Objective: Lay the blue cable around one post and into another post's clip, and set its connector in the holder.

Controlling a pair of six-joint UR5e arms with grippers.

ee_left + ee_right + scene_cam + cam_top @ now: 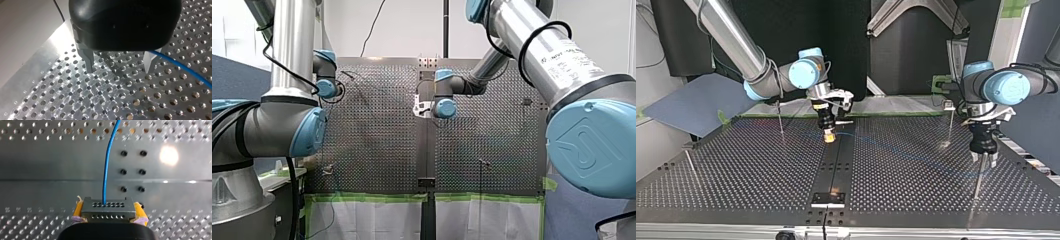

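So the right gripper has its jaws clamped on the connector, a small grey metal block with rows of tiny holes, squeezed between yellow pads. The block's long axis runs across the jaws. The cable comes out of its front face and heads straight away from the gripper, thin, blue and smooth-jacketed, over the plain metal strip down the middle of the desk.

In the top view the cable is a faint blue line going from the connector across the perforated plate toward the left gripper. That one's jaws are open with nothing between them. In the left wrist view the cable passes just beside one of the bare metal fingers, on its outer side as far as I can tell, and runs off sideways.

What matters next, I'd guess: a thin post stands just beside the left gripper, with a second post further back. So the left arm is the nearer one for routing, while the right keeps the connector end. Can't make out a clip on either post.
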